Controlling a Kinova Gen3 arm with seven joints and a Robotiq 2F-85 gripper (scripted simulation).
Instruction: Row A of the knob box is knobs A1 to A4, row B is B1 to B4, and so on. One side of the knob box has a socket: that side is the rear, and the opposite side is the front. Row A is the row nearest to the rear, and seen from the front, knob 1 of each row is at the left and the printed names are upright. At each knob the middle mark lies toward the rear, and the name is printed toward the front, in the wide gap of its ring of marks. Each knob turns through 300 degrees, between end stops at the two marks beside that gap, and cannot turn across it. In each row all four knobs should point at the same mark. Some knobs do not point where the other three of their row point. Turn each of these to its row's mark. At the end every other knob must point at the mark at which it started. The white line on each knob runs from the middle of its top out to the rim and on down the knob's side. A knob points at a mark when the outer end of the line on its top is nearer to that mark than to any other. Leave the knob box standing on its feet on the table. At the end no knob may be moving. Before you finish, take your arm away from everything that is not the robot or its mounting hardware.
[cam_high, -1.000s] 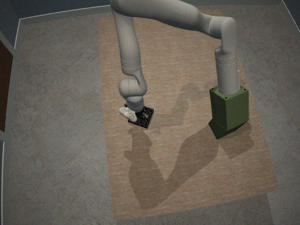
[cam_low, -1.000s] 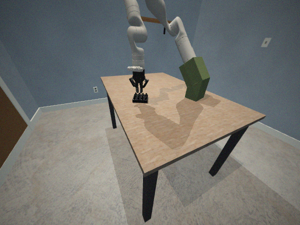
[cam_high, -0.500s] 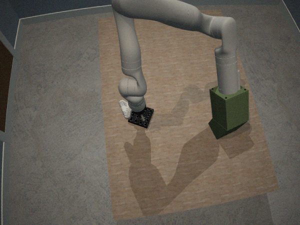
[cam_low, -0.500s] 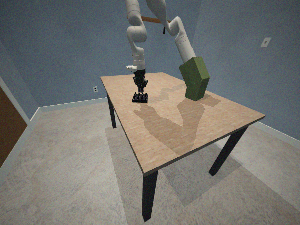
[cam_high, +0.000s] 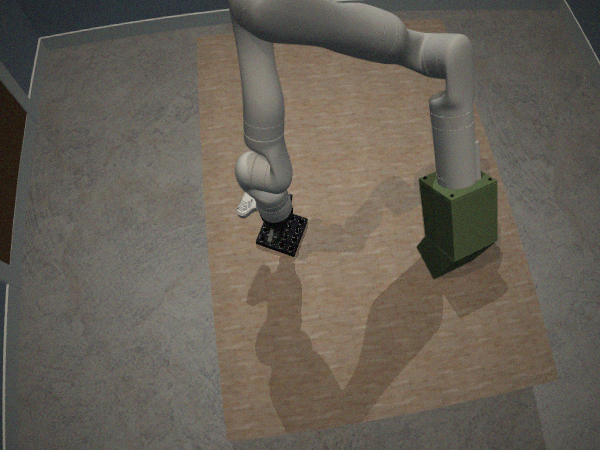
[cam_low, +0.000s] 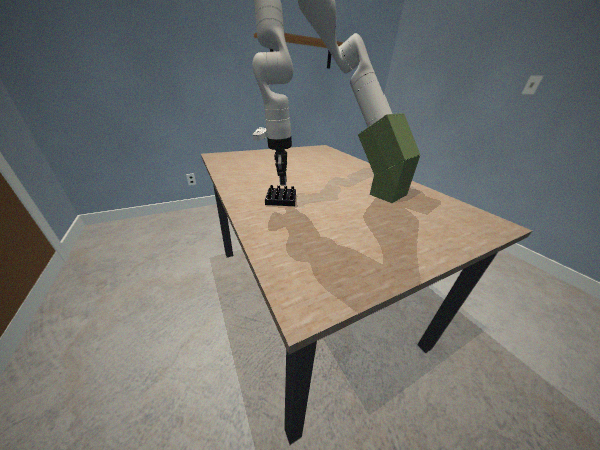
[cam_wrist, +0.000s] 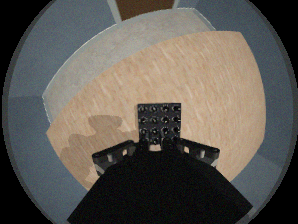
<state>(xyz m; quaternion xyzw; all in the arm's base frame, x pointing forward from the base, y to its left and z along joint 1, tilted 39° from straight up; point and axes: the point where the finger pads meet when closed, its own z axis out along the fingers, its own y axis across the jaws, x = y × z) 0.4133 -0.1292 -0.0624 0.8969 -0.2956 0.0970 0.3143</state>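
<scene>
Below the wrist camera, in the lower half of its frame, the black two-fingered end effector (cam_wrist: 154, 147) is filling the view, its fingers reaching toward the centre. Just beyond them, at mid frame, the small black square knob box (cam_wrist: 160, 123) is sitting on the light wooden table (cam_wrist: 206, 76). The fingers are standing narrowly apart, partly closed, over the box's near edge; whether they are pinching a knob, I cannot tell, as the knobs are too small to read.

Seen from the exterior view, the end effector (cam_low: 281, 176) is pointing straight down at centre frame, its tips right at the top of the knob box (cam_low: 280, 196), which is standing flat near the table's (cam_low: 450, 235) far left edge. Contact is not discernible.

From the top view, the grey arm's wrist is covering the upper left part of the knob box (cam_high: 287, 237), left of centre. Farther away, at right of frame, the green block-shaped pedestal (cam_high: 480, 227) is carrying the arm's base, well apart from the box. Behind the table, blue walls are rising, and a brown door (cam_low: 20, 255) is showing at far left.
</scene>
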